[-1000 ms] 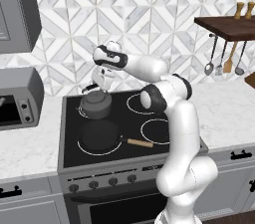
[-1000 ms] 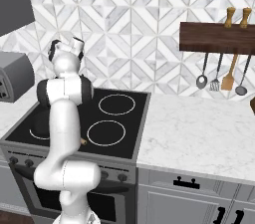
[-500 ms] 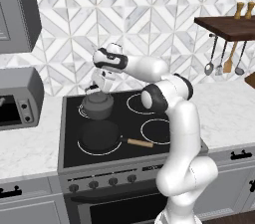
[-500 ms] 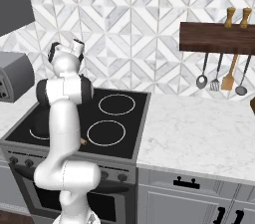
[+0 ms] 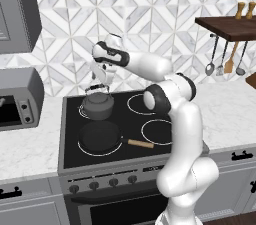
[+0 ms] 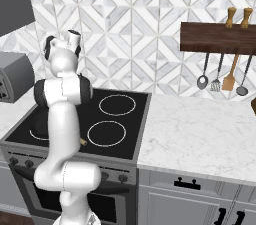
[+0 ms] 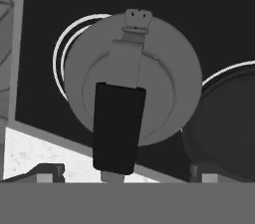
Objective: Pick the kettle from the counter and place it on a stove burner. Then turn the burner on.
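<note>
Kitchen wall tiled in grey-white diamond pattern; black glass stove set into the white marble table, grey cabinet fronts below.

Kettle sits on the rear left stove burner, upright. In the hand view its round grey body covers most of the double white ring, with only an arc of the ring showing at one side. The handle, with its black grip, arches across the lid toward the camera.

Gripper hangs just above the kettle, jaws spread wide, nothing gripped yet. Finger tips stand apart on either side of the handle grip, clear of it in the hand view.

Black frying pan on the front left burner, just in front of the kettle; wooden handle points right. The pan's rim is close beside the kettle body in the hand view; cannot tell whether they touch.

Toaster oven on the table left of the stove. Dark wood shelf on the wall at right, utensils hanging under it.
</note>
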